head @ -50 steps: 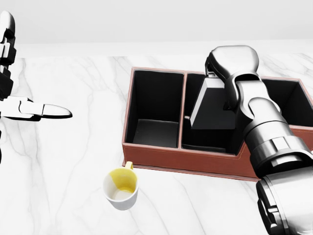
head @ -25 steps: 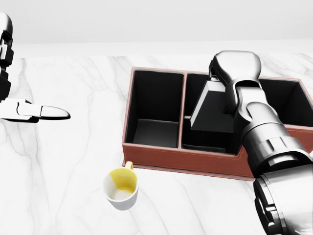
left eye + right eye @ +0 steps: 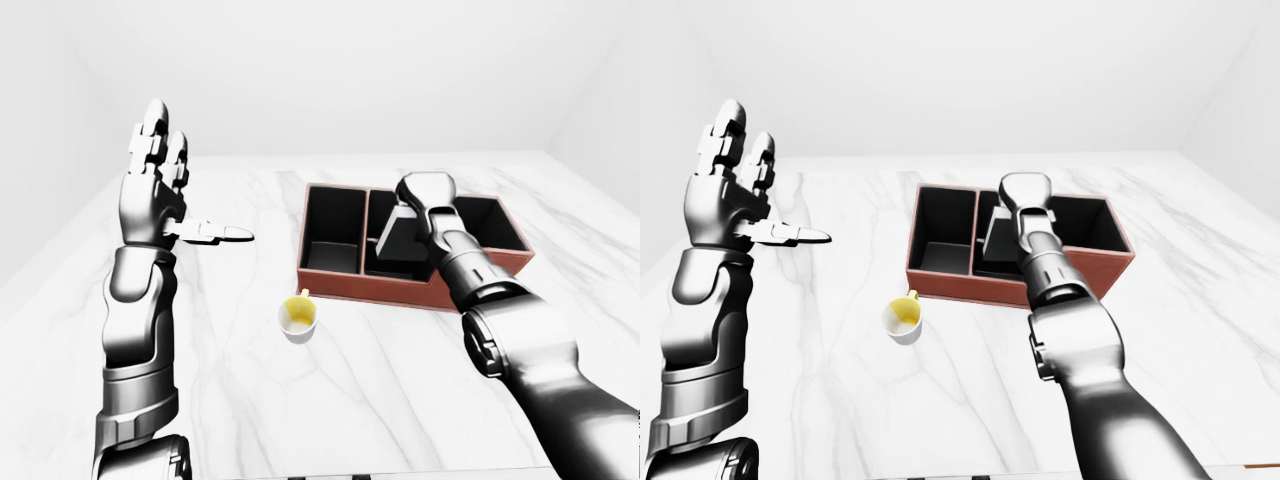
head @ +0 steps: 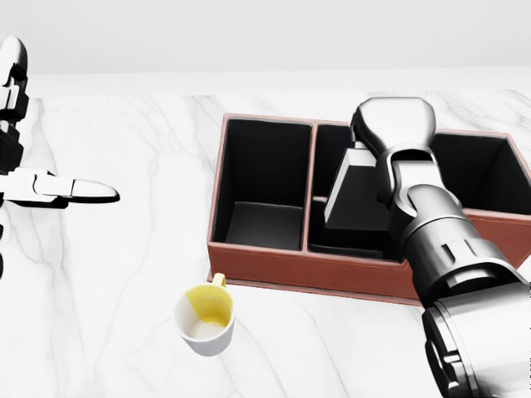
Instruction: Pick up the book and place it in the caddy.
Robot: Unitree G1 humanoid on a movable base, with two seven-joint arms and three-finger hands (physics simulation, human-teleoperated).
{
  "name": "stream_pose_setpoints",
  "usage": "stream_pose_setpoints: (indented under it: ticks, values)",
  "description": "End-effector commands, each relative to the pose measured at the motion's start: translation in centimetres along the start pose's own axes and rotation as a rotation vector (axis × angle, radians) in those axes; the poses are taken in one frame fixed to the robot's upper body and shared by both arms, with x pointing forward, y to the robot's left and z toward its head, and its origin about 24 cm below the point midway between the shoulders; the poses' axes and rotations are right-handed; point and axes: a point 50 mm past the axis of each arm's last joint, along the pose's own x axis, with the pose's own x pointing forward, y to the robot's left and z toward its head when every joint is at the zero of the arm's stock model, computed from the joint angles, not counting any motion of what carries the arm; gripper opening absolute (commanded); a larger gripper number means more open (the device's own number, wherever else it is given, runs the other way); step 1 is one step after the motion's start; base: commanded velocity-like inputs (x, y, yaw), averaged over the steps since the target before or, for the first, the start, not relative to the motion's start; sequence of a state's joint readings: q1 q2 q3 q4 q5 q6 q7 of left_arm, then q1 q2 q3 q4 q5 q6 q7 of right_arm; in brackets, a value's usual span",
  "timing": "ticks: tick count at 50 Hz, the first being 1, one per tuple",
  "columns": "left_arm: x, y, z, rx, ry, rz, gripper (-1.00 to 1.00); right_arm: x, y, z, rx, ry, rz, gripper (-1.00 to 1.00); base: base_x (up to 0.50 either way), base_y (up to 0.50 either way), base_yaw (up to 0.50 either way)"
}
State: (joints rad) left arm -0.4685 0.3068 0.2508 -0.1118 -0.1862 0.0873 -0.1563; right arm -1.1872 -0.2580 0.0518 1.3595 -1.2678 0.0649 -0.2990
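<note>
The brown caddy with black compartments stands on the white marble table, at the right of the head view. The dark grey book stands tilted in the caddy's middle compartment, its lower end down inside. My right hand is over the book's upper end and closed on it; the back of the hand hides the fingers. My left hand is raised at the left of the view, open and empty, far from the caddy.
A white mug with a yellow inside stands on the marble table just below the caddy's left corner. The caddy's left compartment and right compartment hold nothing visible.
My right hand shifted slightly right, then back left and lower, and the book's upper end moved with it. The left hand barely moved.
</note>
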Motion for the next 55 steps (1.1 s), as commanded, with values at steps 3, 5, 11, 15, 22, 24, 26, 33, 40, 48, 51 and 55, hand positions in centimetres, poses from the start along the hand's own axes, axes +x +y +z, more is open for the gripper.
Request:
stream_pose_setpoints:
  ticks: [3,5,11,15,22,24,26,33,40,48,51,55]
  values:
    - [-0.1,0.3,-1.1,-0.008,0.047,0.012,1.0,-0.3,0.5,0.4,-0.046,-0.004,-0.068,-1.0,0.0,0.0,0.0]
    - [-0.2,0.4,-1.2,-0.009,0.052,0.014,1.0,-0.4,0.7,0.4,-0.044,-0.005,-0.068,-1.0,0.0,0.0,0.0]
    - [-0.4,0.8,-1.6,-0.012,0.068,0.026,1.0,-0.8,1.3,0.7,-0.048,-0.012,-0.085,0.06,0.0,0.0,0.0]
    - [-0.6,1.0,-1.9,-0.017,0.083,0.032,1.0,-0.9,1.6,0.8,-0.043,-0.013,-0.084,1.0,0.0,0.0,0.0]
    - [-0.7,1.2,-2.3,-0.025,0.099,0.039,1.0,-0.9,1.5,0.9,-0.042,-0.014,-0.095,1.0,0.0,0.0,0.0]
    - [-0.7,1.2,-2.3,-0.026,0.098,0.04,1.0,-0.9,1.6,0.9,-0.041,-0.014,-0.094,1.0,0.0,0.0,0.0]
    - [-0.8,1.2,-2.1,-0.026,0.091,0.04,1.0,-0.9,1.5,0.9,-0.041,-0.014,-0.094,1.0,0.0,0.0,0.0]
    - [-0.5,1.0,-2.4,-0.031,0.1,0.039,1.0,-0.8,1.4,0.9,-0.031,-0.011,-0.094,1.0,0.0,0.0,0.0]
    - [-0.2,0.7,-2.6,-0.035,0.109,0.033,1.0,-0.8,1.3,1.0,-0.011,-0.02,-0.086,1.0,0.0,0.0,0.0]
    - [0.2,0.4,-2.7,-0.038,0.112,0.029,1.0,-0.5,0.6,1.6,0.045,-0.07,-0.086,1.0,0.0,0.0,0.0]
    - [0.3,0.2,-2.5,-0.038,0.104,0.028,1.0,-0.4,0.2,2.2,0.075,-0.112,-0.089,1.0,0.0,0.0,0.0]
    - [0.4,0.1,-2.2,-0.04,0.088,0.027,1.0,-0.3,-0.4,2.6,0.107,-0.157,-0.103,1.0,0.0,0.0,0.0]
